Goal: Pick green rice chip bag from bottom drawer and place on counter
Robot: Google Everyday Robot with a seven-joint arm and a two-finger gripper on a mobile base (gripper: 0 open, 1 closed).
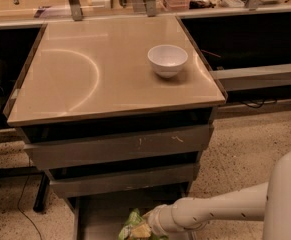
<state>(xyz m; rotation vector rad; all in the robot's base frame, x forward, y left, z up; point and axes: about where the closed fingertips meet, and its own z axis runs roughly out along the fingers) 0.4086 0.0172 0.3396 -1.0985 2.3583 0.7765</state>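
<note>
- The counter (85, 39) is a glossy beige-tan square top with thin metal edging, and it sits on a grey cabinet of three drawers.
- A faint arc mark (97, 76) curves across its left half.
- A white bowl (168, 60) stands upright directly on the counter near the right rear corner, well apart from the arc.
- Below, the bottom drawer (97, 216) is pulled out, showing its flat floor.
- The green rice chip bag (134, 230) is over that floor; whether it rests there cannot be told.
- The gripper (147, 223) is at the bag's right side, inside the drawer.
</note>
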